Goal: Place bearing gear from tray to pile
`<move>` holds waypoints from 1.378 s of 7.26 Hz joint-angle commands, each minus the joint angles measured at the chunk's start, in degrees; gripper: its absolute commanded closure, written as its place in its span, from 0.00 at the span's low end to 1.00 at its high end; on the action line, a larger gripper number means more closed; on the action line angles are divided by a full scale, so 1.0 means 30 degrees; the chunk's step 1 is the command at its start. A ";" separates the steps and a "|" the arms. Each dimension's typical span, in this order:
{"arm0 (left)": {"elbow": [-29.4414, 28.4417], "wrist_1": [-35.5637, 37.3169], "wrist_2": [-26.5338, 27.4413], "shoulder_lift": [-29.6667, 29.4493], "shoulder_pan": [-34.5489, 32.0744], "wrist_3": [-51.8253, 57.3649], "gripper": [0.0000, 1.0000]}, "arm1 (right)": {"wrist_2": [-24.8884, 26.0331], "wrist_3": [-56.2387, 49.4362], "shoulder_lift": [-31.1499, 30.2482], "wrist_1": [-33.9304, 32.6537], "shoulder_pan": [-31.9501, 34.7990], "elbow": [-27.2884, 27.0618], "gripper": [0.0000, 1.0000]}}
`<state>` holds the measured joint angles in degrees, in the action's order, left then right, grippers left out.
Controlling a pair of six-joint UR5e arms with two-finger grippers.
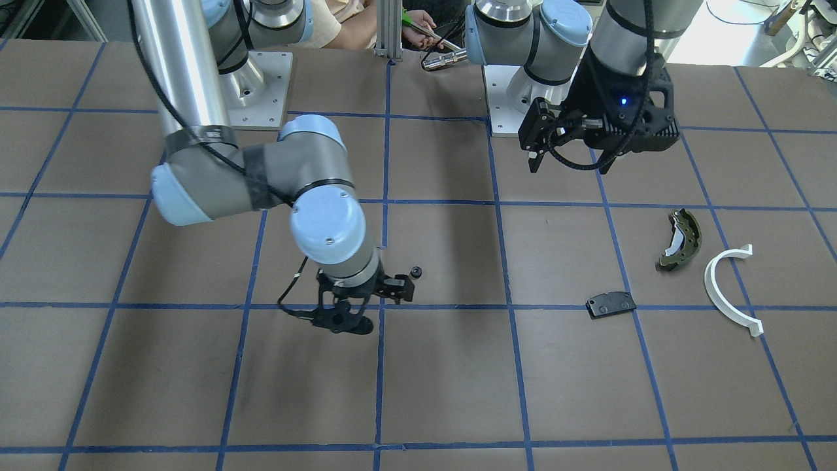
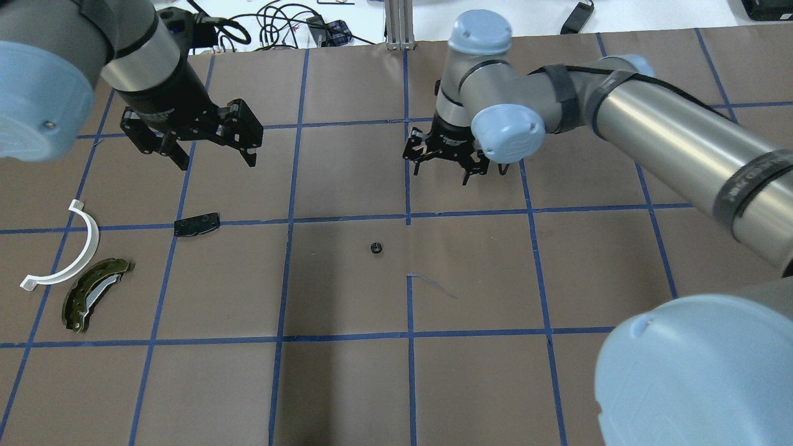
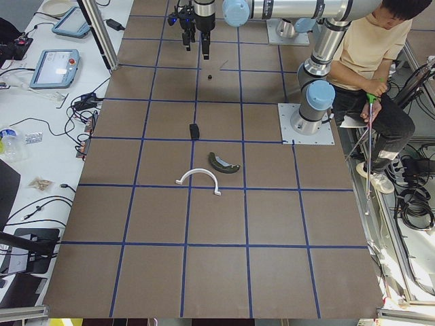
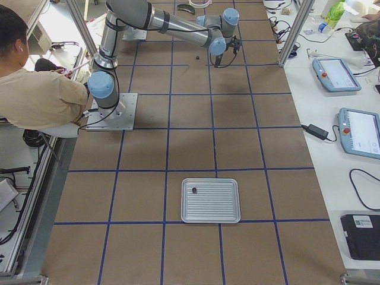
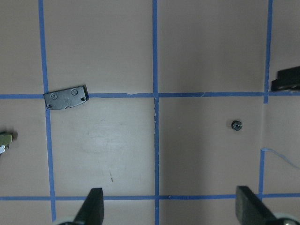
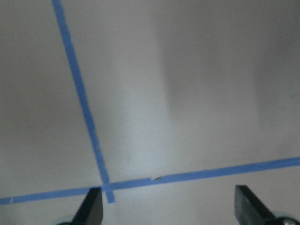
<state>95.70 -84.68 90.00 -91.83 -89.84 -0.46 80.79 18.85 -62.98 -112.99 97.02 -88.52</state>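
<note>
Currently: gears, two, small, black, toothed.
Location: one in tray, one on bare bench, about mid-length, well apart from the pile of brake shoe, white arc and black pad toward the bench's left end.
Attitude: apparently flat, bore upward; round, no long axis.
Left jaws: spread, empty.
Right jaws: spread, empty.
Handling: probably left jaws; descend vertically, centred, pinch across the rim.

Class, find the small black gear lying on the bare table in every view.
Front-facing: gear near centre.
Overhead: gear near centre.
Exterior left: gear upper middle.
Exterior right: gear upper middle.
Left wrist: gear right of centre.
Right wrist: absent.
Landmark: blue tape crossing beside it.
</note>
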 commanded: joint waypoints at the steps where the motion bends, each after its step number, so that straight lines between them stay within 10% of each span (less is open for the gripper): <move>1: 0.3448 0.5026 0.0057 -0.0824 0.0004 -0.0168 0.00 | 0.1390 -0.4559 -0.0771 0.0748 -0.3379 -0.0024 0.00; 10: 0.5484 1.3108 0.0027 -0.7209 -0.6464 -0.6936 0.00 | 0.3773 -2.1705 -0.1830 0.1747 -1.6507 -0.0054 0.00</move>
<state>112.03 -46.68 89.67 -111.09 -106.60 -20.21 92.01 -39.36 -69.07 -107.36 52.40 -88.56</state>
